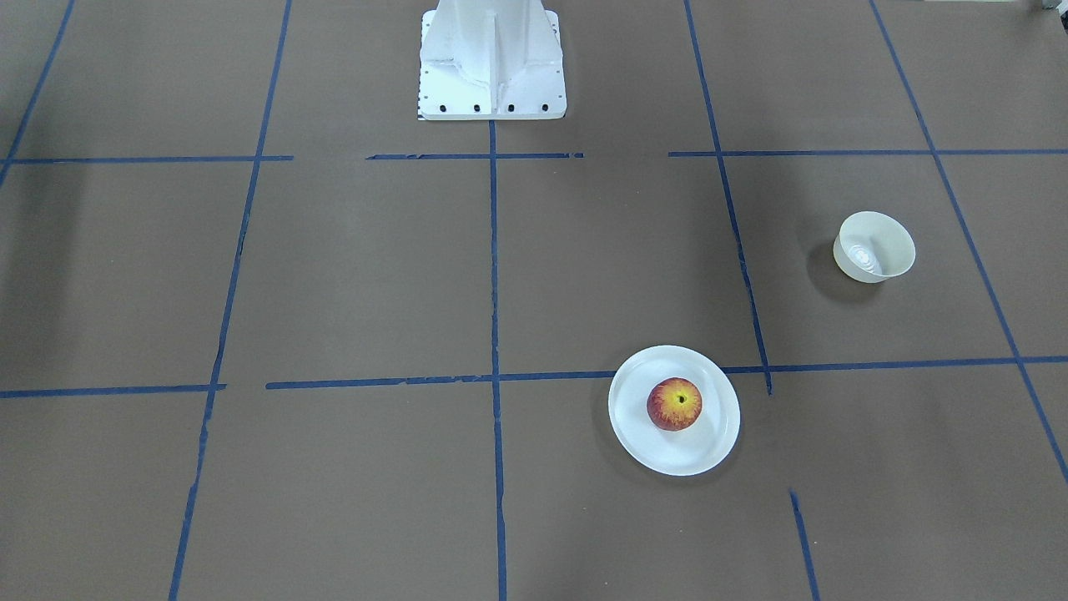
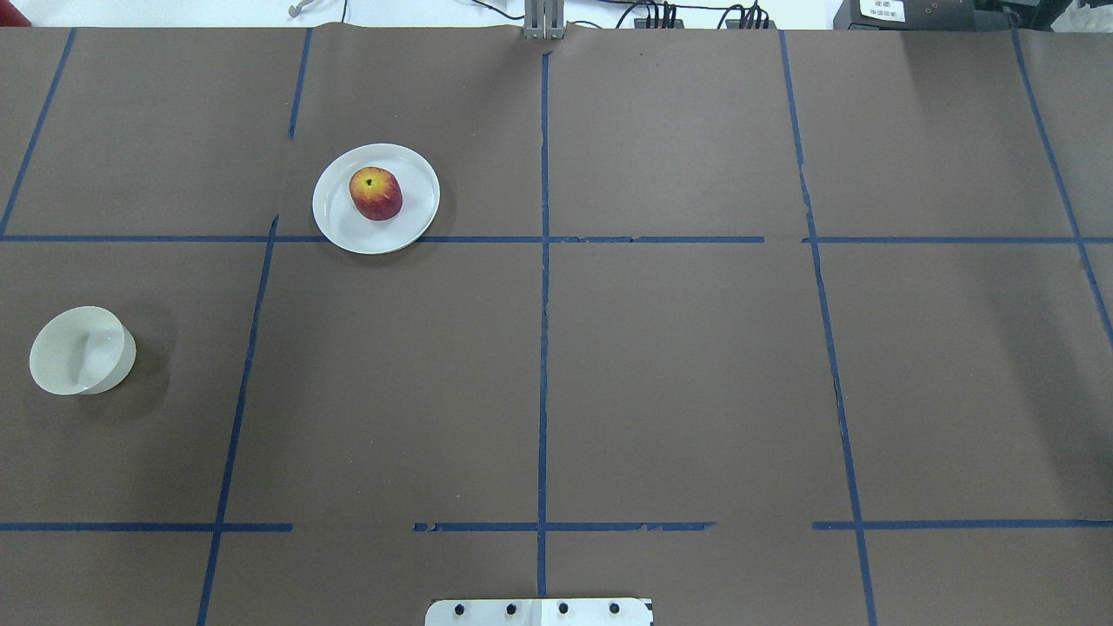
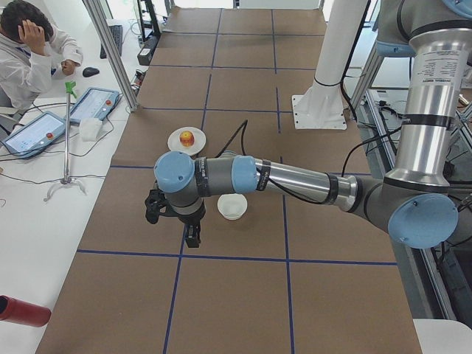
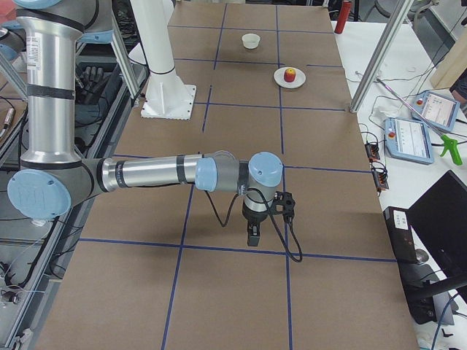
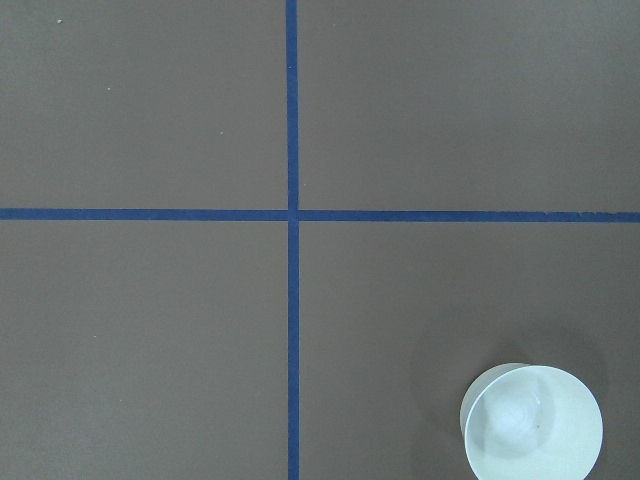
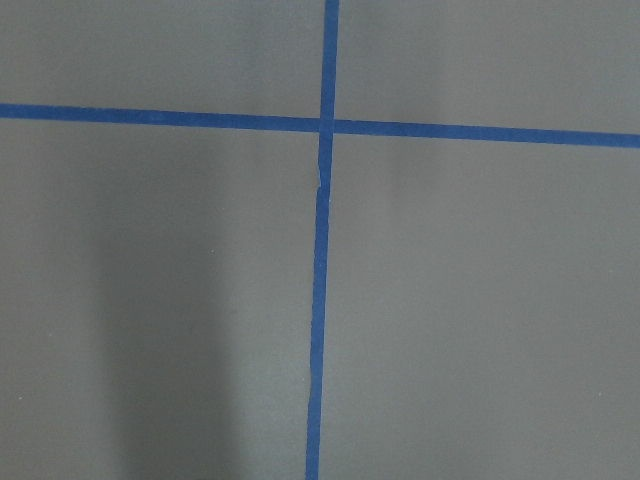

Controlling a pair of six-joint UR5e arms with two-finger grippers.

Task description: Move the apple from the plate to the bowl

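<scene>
The red apple (image 1: 674,404) with its yellow patch sits on the flat white plate (image 1: 659,457); both also show in the overhead view, the apple (image 2: 376,193) on the plate (image 2: 346,228). The small cream-white bowl (image 2: 81,350) stands empty, apart from the plate, and shows in the left wrist view (image 5: 531,423). My left gripper (image 3: 192,237) hangs above the table near the bowl (image 3: 232,206). My right gripper (image 4: 252,237) hangs over the far end of the table. Both show only in the side views, so I cannot tell if they are open or shut.
The white robot base (image 1: 492,63) stands at the table's edge. Blue tape lines grid the brown table. An operator (image 3: 29,51) sits at a side desk with tablets (image 3: 92,103). A red bottle (image 3: 22,310) stands beside the table. Metal posts (image 3: 110,51) stand at its edge.
</scene>
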